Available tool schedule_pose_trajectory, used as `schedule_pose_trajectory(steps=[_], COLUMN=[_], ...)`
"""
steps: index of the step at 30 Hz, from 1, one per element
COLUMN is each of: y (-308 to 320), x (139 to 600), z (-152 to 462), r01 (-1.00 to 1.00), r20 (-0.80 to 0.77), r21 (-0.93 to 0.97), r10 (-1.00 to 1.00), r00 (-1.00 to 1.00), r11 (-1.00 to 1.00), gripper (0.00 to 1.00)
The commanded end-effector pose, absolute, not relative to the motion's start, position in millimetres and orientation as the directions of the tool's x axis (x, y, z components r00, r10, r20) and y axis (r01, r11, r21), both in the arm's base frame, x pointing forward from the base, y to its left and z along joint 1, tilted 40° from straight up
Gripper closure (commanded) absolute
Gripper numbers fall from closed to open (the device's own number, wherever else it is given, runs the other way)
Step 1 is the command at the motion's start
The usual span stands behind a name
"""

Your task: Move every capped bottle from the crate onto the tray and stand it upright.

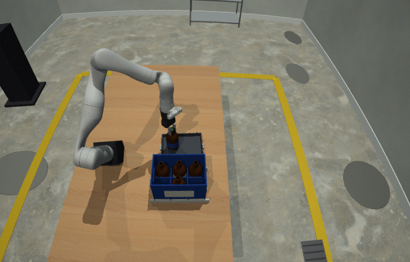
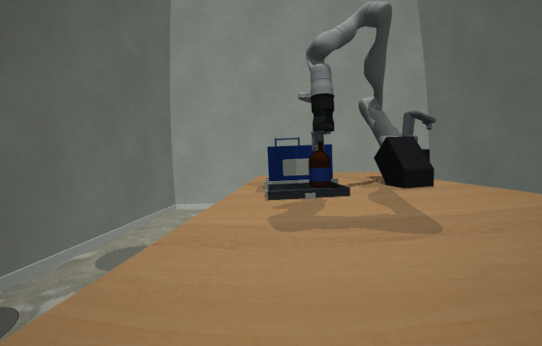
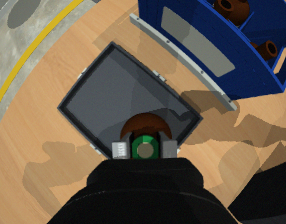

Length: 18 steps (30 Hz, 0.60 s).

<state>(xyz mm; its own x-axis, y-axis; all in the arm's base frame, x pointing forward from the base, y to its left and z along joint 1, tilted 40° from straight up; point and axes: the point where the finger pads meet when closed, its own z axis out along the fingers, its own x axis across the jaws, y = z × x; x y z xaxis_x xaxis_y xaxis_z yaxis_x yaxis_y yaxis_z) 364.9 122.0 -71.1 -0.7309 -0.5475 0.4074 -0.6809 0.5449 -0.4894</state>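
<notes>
Standing upright on the tray (image 1: 194, 143), one capped bottle (image 1: 171, 140) is gripped at the neck by the half-closed gripper (image 1: 172, 126), while four bottles are seen in the crate (image 1: 178, 188).

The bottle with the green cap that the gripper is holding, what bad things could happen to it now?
The gripper pinches only the thin neck of the capped bottle, so it might slip or swing. The bottle stands near the tray edge on the robot base's side; letting go crooked could tip it over. The tray is loose, so a push could slide it.
</notes>
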Motion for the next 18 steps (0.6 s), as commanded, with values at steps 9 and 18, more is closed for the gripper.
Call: schedule_pose_trajectory(steps=[9,18], y=[119.7,118.5], x=[365.4,365.6], z=[-73.8,-75.7], r01=[-0.681,-0.681], r20=[0.407,0.407], r21=[-0.490,-0.490], r10=[-0.547,-0.548], r00=[-0.731,-0.731], r11=[0.545,0.545], gripper=[1.00,1.00])
